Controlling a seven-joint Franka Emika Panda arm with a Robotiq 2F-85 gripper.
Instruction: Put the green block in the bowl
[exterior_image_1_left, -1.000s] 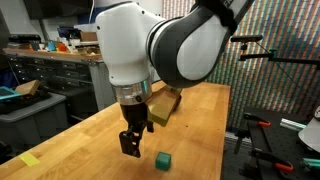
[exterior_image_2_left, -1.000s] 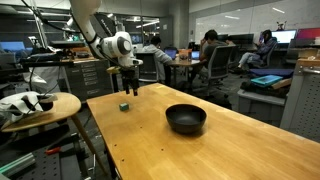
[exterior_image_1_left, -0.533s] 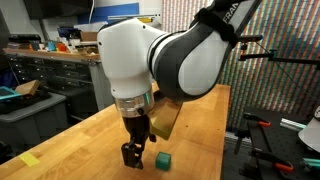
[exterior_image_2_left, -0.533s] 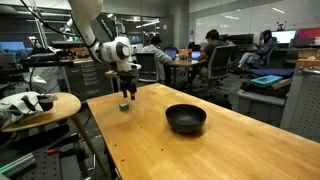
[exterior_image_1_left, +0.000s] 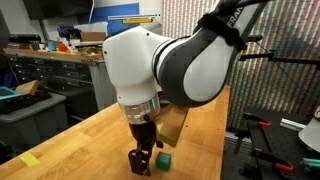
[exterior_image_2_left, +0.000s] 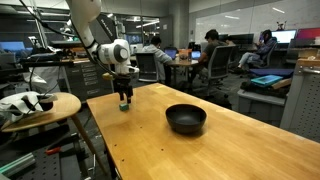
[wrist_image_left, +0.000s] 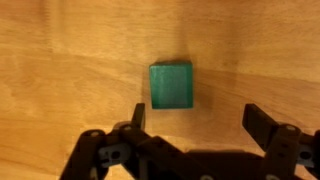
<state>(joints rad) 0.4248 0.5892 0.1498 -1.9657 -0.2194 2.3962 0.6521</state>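
In the wrist view the gripper (wrist_image_left: 200, 122) is spread wide, holding nothing. The green block (wrist_image_left: 171, 85) lies on the wooden table (wrist_image_left: 60, 50) just beyond the fingertips, with bare wood along every edge. In an exterior view the bowl (exterior_image_2_left: 186, 127) stands well apart, to the right of the block, with open tabletop between them.

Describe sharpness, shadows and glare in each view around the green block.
Wrist view: the green block is sharp, evenly lit, no glare; the end effector below it is dark and slightly soft. In an exterior view the arm has a bright white shell and the block reads distinct. In an exterior view the bowl is a dark shape with little detail.
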